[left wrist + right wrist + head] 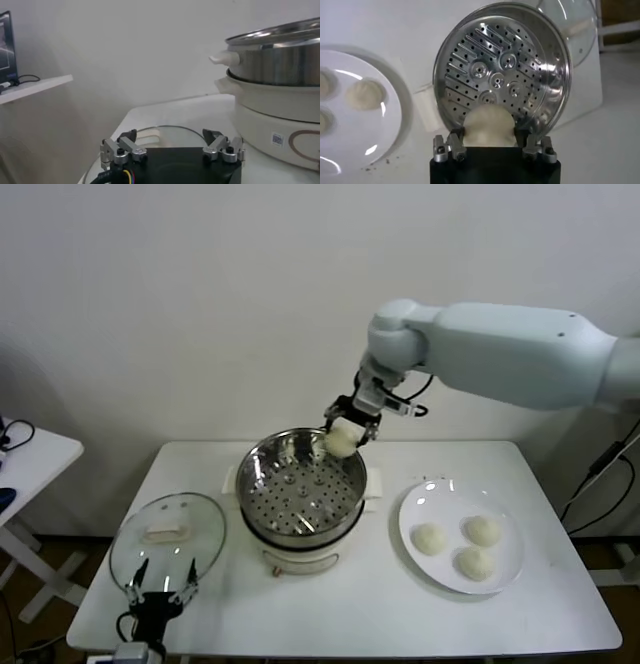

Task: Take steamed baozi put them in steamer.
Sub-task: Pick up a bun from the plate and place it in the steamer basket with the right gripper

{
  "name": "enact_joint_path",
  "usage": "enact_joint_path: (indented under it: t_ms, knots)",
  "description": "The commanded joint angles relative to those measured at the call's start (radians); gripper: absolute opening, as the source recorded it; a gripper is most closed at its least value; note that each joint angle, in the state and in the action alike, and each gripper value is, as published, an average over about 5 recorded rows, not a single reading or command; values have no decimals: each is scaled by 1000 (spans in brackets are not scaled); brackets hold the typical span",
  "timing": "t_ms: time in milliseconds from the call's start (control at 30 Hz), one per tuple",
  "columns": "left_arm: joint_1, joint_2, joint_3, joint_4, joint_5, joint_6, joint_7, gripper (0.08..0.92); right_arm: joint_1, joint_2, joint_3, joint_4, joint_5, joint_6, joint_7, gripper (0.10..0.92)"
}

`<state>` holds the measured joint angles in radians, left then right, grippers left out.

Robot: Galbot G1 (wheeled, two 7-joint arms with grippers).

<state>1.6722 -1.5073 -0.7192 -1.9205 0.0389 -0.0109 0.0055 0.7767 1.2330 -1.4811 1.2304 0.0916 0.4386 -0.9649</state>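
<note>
The right gripper [347, 431] gripped 1 round cream-white dough bun [341, 441] over the far rim of the shiny perforated steel steamer [300, 484]. 3 buns [428, 538] lay on the flat white plate [505, 574]. The left gripper [158, 582] hung spread open, empty, over the round glass lid [168, 536].

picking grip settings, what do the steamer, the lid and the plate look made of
Steamer: polished steel bowl with a perforated tray, judging by mirror reflections; its cream base looks like matte plastic.
Lid: clear glass, probably, since the table shows through.
Plate: glossy white, likely ceramic, with bright glare spots.
Baozi in the right gripper: soft matte dough.
</note>
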Motion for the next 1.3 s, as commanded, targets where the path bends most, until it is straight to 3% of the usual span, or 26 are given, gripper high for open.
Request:
enact_joint_path:
  t_ms: [33,433,1033,1133,1300]
  knots:
    - [0,0,1,3,0,0,-1,823,-99,132,13,-155,-81,98,22,662]
    - [2,-1,2,9,7,-2,-13,823,-231,190,72,-296,-216,111,50,662]
    - [-1,-4,6,9,13,-2,-19,823,-310,221,118,-395,-248,123,107,663]
    - [-1,-5,8,6,14,-3,-19,823,-309,212,123,-383,-249,124,121,689]
    - [2,-6,12,0,20,-5,-19,823,-284,175,127,-331,-208,121,124,799]
